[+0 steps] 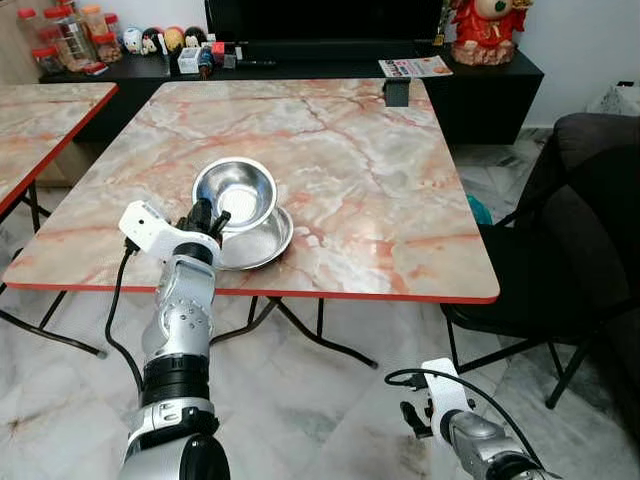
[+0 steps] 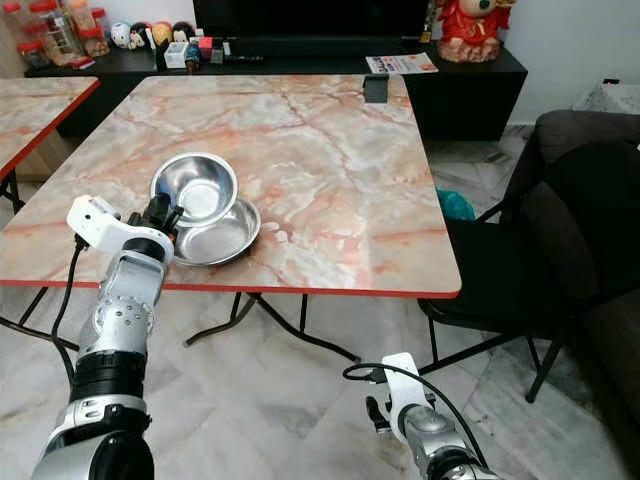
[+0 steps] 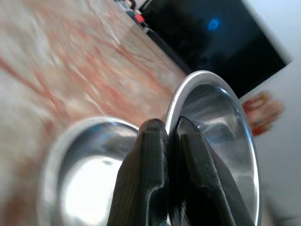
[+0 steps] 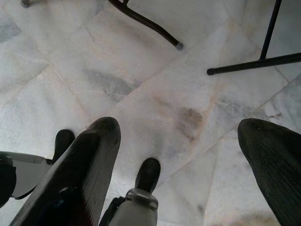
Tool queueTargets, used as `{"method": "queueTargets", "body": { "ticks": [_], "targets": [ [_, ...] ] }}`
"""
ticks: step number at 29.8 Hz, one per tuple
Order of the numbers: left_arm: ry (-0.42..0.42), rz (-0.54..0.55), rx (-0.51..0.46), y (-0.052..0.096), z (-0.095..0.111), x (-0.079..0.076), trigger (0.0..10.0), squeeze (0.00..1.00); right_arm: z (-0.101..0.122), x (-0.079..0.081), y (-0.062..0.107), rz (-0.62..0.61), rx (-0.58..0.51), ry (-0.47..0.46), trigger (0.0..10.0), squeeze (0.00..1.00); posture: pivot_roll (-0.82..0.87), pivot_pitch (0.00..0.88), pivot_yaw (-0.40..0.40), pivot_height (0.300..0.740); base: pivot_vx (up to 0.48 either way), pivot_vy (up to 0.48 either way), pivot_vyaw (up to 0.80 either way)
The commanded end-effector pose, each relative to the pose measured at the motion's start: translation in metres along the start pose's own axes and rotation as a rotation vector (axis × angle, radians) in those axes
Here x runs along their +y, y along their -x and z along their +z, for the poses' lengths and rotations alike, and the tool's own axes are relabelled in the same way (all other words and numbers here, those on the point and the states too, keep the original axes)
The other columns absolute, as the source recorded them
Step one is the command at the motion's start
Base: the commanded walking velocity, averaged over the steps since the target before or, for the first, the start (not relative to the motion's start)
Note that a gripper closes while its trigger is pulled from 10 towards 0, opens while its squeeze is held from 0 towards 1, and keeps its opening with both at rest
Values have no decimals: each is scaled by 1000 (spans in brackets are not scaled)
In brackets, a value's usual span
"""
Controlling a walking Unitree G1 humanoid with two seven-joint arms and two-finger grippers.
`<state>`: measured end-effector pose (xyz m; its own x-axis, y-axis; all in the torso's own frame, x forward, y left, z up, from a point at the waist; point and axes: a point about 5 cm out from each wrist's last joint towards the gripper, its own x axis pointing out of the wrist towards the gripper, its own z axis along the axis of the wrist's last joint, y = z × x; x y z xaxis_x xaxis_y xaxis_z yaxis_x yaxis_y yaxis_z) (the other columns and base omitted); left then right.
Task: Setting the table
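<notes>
Left of centre, the left gripper is pinching the upper bowl off the lower bowl, leaving only the upper one still to be placed on the table.

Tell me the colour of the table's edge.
Red: a thin red edge runs around the pink-veined marble table top, clearest in the left eye view.

A square table with a pink-veined marble-pattern top and a red edge stands on black folding metal legs over a pale marble-tile floor. Near its front-left edge a shallow steel bowl rests flat on the top, and a second steel bowl is held tilted above it, its rim raised. A small dark object stands at the far edge
</notes>
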<state>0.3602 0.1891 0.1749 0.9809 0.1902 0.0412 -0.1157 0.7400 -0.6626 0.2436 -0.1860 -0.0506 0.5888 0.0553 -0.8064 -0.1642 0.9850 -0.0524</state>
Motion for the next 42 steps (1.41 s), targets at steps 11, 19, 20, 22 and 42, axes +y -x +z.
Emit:
{"method": "queueTargets", "body": {
  "ticks": [11, 19, 20, 22, 42],
  "targets": [
    [-22, 87, 37, -9, 4, 5, 10000, 0, 1, 1, 0, -1, -5, -10, 10000, 0, -58, 47, 43, 740, 76, 0, 0],
    [0, 78, 59, -11, 2, 2, 10000, 0, 1, 1, 0, -1, -6, -9, 10000, 0, -58, 44, 41, 740, 309, 0, 0],
    [-1, 77, 60, -11, 2, 1, 10000, 0, 1, 1, 0, -1, -7, -9, 10000, 0, -58, 44, 41, 740, 319, 0, 0],
    [1, 76, 63, -11, 3, 1, 10000, 0, 1, 1, 0, -1, -8, -9, 10000, 0, -59, 43, 42, 740, 319, 0, 0],
    [-17, 30, 63, -12, 7, -8, 10000, 0, 1, 1, 0, 3, 0, -4, 10000, 0, -57, 46, 41, 740, 272, 0, 0]
  ]
}}
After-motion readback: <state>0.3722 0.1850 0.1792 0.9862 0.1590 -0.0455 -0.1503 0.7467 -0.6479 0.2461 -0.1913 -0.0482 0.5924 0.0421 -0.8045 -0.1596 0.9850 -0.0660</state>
